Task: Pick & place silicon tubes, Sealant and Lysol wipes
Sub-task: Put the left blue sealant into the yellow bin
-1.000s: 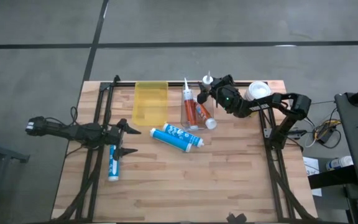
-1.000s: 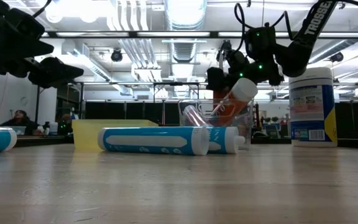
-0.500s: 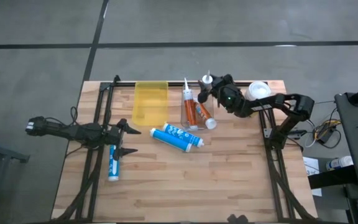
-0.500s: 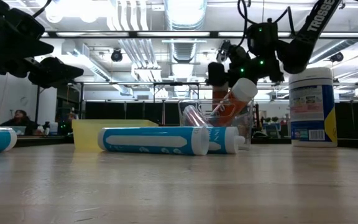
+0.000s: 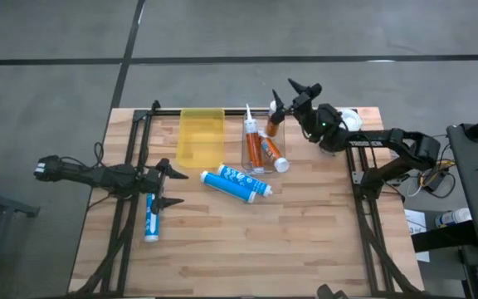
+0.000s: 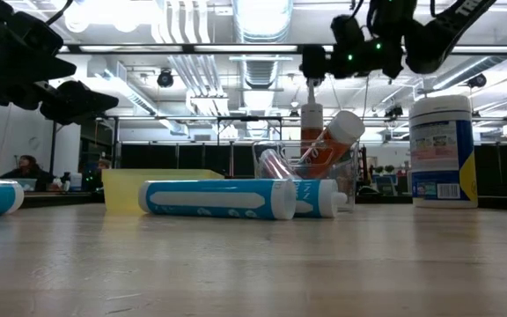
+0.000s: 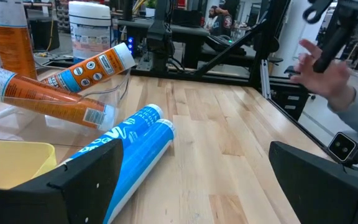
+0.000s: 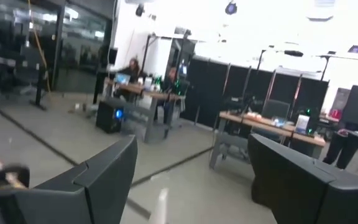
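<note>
A clear container [image 5: 262, 151] holds two orange sealant tubes [image 5: 264, 149], which lean on its rim [image 6: 331, 141]. A third orange tube [image 6: 312, 132] stands upright at its far right corner [image 5: 275, 115]. Two blue-and-white tubes [image 5: 236, 183] lie side by side on the table. Another blue tube [image 5: 151, 218] lies beside my left gripper [image 5: 173, 188], which is open and empty over the table's left part. My right gripper [image 5: 295, 90] is open and empty, raised above the upright tube [image 6: 324, 55]. The white Lysol wipes canister [image 6: 443, 150] stands at the far right, partly under the right arm [image 5: 348, 119].
A yellow bin [image 5: 201, 137] stands at the far edge, left of the clear container. Dark frame rails [image 5: 131, 199] run along the table's left and right sides. In the left wrist view, a person's hand [image 7: 328, 68] shows beyond the table's right edge.
My right gripper has risen from beside the upright orange tube, tipping upward. The upright tube stays standing where it was. My left gripper has kept still.
</note>
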{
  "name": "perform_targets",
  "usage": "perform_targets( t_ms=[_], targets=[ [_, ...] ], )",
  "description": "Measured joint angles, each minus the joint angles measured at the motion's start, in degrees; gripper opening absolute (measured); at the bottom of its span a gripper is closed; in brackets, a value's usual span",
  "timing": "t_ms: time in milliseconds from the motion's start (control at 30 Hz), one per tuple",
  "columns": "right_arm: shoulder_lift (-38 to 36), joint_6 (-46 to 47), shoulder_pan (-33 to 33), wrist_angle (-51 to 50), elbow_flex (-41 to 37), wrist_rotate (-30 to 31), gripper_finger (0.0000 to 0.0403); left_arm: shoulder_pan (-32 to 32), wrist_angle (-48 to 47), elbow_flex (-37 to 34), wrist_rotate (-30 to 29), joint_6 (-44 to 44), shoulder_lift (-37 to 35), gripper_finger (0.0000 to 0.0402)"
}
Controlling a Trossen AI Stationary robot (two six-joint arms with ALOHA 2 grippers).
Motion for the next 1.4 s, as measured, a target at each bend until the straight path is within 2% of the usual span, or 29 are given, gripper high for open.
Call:
perform_targets(
  t_ms=[533,633,867,967,1233,1333,1400],
  targets=[
    [-2.9,1.5,0.0,-0.1,1.9,0.0,0.0304,0.0,0.0,0.0,0.0,0.0,0.0,0.0399],
    [-2.9,5.1,0.0,-0.1,1.9,0.0,0.0306,0.0,0.0,0.0,0.0,0.0,0.0,0.0398],
    [-4.0,27.3,0.1,-2.8,1.8,0.0,0.0299,0.0,0.0,0.0,0.0,0.0,0.0,0.0399],
    [-4.1,33.5,0.1,-3.1,1.8,0.0,0.0296,0.0,0.0,0.0,0.0,0.0,0.0,0.0399],
    [-4.1,33.5,0.3,-3.5,1.8,-1.1,0.0301,0.0,0.0,0.0,0.0,0.0,0.0,0.0398],
    [-4.1,34.8,0.4,-3.5,1.8,-5.0,0.0305,0.0,0.0,0.0,0.0,0.0,0.0,0.0398],
    [-4.1,36.6,0.4,-3.5,1.9,-10.0,0.0307,0.0,0.0,0.0,0.0,0.0,0.0,0.0398]
  ],
)
